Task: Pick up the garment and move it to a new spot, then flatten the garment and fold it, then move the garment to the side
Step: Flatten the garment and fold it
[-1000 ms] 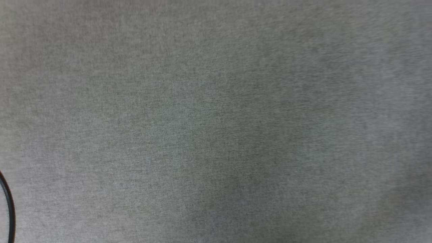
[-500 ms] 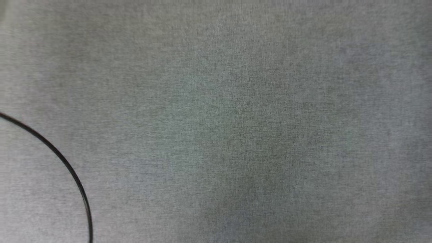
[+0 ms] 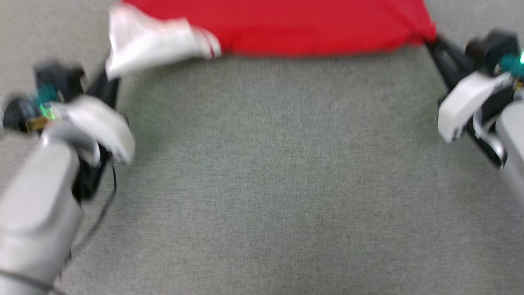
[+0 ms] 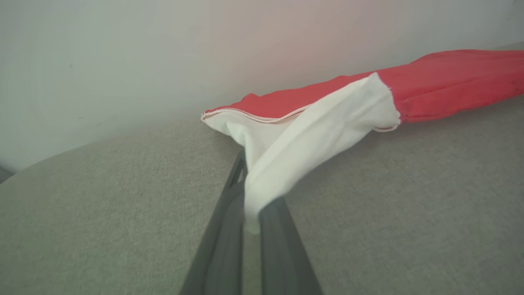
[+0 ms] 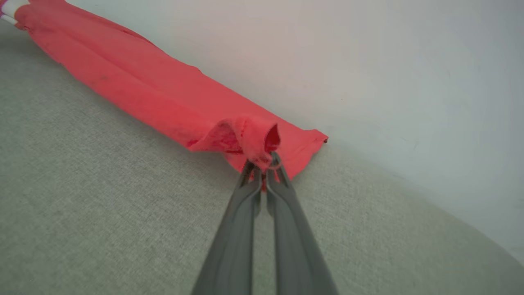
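Note:
The garment (image 3: 303, 28), red with a white sleeve (image 3: 155, 39), stretches across the top of the head view over the grey fabric surface. My left gripper (image 3: 108, 80) is shut on the white sleeve end; in the left wrist view the white cloth (image 4: 294, 143) is pinched between my left gripper's (image 4: 249, 196) fingers. My right gripper (image 3: 432, 41) is shut on the garment's red corner; in the right wrist view a bunched red fold (image 5: 249, 141) sits in the tips of my right gripper (image 5: 262, 164). The lettering is hidden.
A grey woven surface (image 3: 266, 184) spreads below the garment between the two arms. A pale wall (image 5: 389, 61) rises just behind the garment's far edge. A thin black cable (image 3: 102, 209) hangs beside my left forearm.
The head camera has swung: earlier it saw bare grey fabric and a black cable, now both arms and the stretched garment are in view.

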### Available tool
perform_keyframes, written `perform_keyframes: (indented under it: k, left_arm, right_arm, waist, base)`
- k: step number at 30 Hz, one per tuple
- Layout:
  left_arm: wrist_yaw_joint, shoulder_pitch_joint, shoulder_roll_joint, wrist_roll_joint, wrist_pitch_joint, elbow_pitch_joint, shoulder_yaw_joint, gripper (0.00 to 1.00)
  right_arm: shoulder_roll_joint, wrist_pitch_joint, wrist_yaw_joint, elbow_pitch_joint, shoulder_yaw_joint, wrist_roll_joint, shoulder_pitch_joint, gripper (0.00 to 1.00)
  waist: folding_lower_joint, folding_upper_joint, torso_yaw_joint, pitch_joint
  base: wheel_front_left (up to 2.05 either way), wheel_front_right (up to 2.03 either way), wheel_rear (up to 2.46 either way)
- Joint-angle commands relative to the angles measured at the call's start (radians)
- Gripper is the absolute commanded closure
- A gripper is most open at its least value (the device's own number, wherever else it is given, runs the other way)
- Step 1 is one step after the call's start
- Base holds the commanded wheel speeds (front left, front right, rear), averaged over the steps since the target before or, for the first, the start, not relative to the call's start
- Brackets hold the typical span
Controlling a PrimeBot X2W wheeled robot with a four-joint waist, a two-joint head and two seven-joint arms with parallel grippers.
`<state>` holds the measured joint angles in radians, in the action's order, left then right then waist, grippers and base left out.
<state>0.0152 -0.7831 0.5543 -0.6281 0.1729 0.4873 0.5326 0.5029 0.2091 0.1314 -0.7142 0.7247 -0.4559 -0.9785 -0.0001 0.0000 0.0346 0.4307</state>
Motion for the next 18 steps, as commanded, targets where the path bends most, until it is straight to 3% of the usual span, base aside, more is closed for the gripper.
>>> perform_keyframes:
  k: [1,9,18]
  left_arm:
    - [-0.013,0.057,0.012,-0.005,-0.009,-0.025,0.005,1.00]
    - [-0.078,0.375,0.123,-0.054,-0.115,-0.261,0.037,1.00]
    - [-0.138,0.632,0.235,-0.126,-0.263,-0.528,0.081,1.00]
  right_arm:
    - [0.015,-0.002,-0.001,0.012,0.018,-0.019,0.034,1.00]
    - [0.079,-0.061,-0.001,0.070,0.079,-0.132,0.202,1.00]
    - [0.145,-0.138,-0.001,0.168,0.069,-0.248,0.383,1.00]
  waist:
    - [0.0001,0.0000,0.010,-0.071]
    - [0.0001,0.0000,0.015,-0.189]
    - [0.0001,0.0000,-0.009,-0.268]
  base:
    - [0.00,0.00,0.00]
    - [0.00,0.00,0.00]
    - [0.00,0.00,0.00]
